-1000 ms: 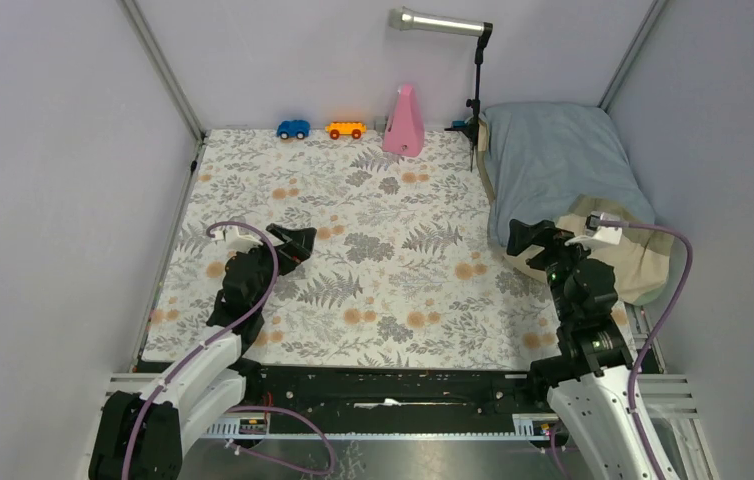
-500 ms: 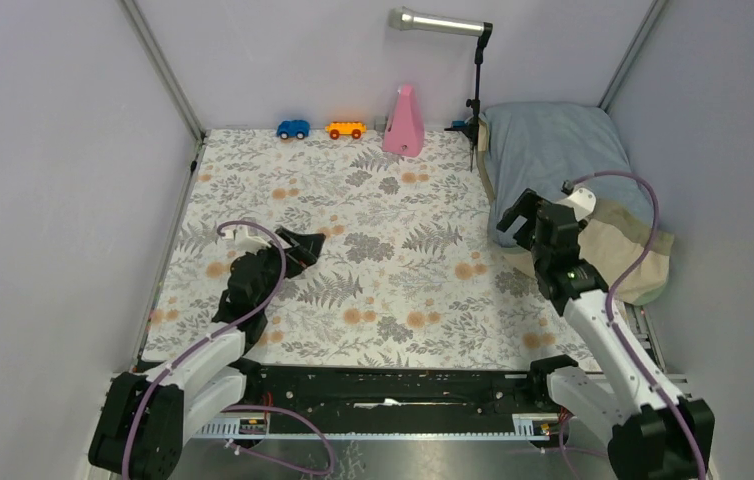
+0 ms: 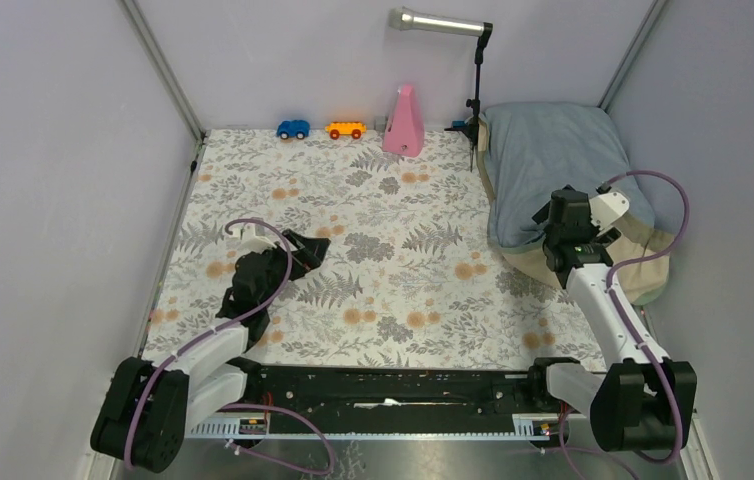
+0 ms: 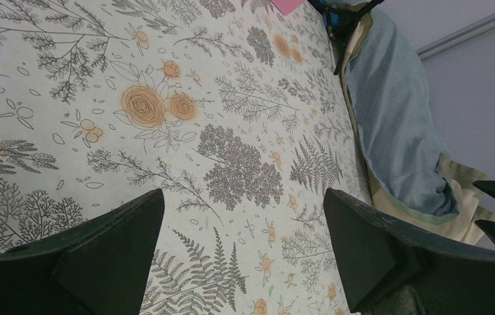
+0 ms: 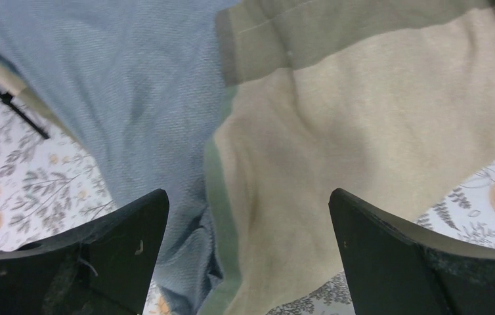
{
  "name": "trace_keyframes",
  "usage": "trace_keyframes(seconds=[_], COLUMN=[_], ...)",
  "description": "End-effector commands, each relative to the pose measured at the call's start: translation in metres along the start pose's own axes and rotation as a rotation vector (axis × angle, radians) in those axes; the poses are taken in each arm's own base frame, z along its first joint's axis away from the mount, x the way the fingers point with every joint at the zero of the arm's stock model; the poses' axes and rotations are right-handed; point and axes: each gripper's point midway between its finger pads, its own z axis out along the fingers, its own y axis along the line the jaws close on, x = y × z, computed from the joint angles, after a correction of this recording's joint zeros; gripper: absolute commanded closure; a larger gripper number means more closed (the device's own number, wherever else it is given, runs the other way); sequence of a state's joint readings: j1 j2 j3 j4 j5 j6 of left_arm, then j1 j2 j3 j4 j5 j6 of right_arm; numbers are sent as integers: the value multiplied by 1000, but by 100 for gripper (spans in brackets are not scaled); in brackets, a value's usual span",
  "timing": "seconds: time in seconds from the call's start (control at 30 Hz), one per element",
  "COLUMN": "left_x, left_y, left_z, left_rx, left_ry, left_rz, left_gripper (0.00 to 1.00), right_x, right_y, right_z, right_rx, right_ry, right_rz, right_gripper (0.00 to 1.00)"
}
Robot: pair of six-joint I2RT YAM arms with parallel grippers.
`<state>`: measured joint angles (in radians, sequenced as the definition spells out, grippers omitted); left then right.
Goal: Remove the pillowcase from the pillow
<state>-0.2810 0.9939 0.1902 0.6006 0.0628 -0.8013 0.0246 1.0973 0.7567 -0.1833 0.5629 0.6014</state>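
Soft, matt woven-cloth pillowcase (image 5: 120, 92); matt printed tablecloth (image 3: 393, 300)

The tablecloth (image 3: 373, 250) shows grey ferns and orange flowers. Pale lilac walls (image 3: 283, 50) close three sides, with metal posts (image 3: 161, 68) in the corners behind the pink cone (image 3: 404, 121). Left of the cone are an orange car (image 3: 345, 129) and, farther, a blue car (image 3: 293, 129); right of it a black stand (image 3: 476, 90) holds a silver tube (image 3: 440, 21).

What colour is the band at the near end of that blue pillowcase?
Beige-olive band; clearest in the right wrist view.
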Motion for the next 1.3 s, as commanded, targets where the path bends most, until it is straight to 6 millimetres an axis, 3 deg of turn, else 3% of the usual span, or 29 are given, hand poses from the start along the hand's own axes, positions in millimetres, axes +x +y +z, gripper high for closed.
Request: trace_keyframes(seconds=[0.0,0.2,0.4,0.43,0.6,0.7,0.97,1.1,1.27], left_x=[-16,-17,-16,-16,-15,-15,-13,-12,-10], left_y=[-32,-31,-33,-33,-35,-36,-35,-36,-36], left_z=[4,4,5,5,6,6,7,8,9], left_rx=[112,108,114,113,122,126,122,125,125], left_ry=[-35,-40,-33,-32,-23,-21,-15,-7,0], left_rz=[12,18,25,26,24,23,34,34,37], left_gripper=[1,1,1,1,1,1,1,1,1], right_x=[-12,20,40,39,-10,-48,-158,-206,-242], right_y=[-26,-16,-33,-38,-49,-50,-39,-17,12], right_z=[5,25,37,33,2,-26,-118,-160,-204], right_rx=[160,143,259,271,218,175,-49,-174,-390], right_ry=[-76,13,36,18,-176,-282,-533,-559,-585], right_rz=[28,58,89,104,184,235,418,404,428], right_gripper=[0,0,1,7,73,100,100,100,100])
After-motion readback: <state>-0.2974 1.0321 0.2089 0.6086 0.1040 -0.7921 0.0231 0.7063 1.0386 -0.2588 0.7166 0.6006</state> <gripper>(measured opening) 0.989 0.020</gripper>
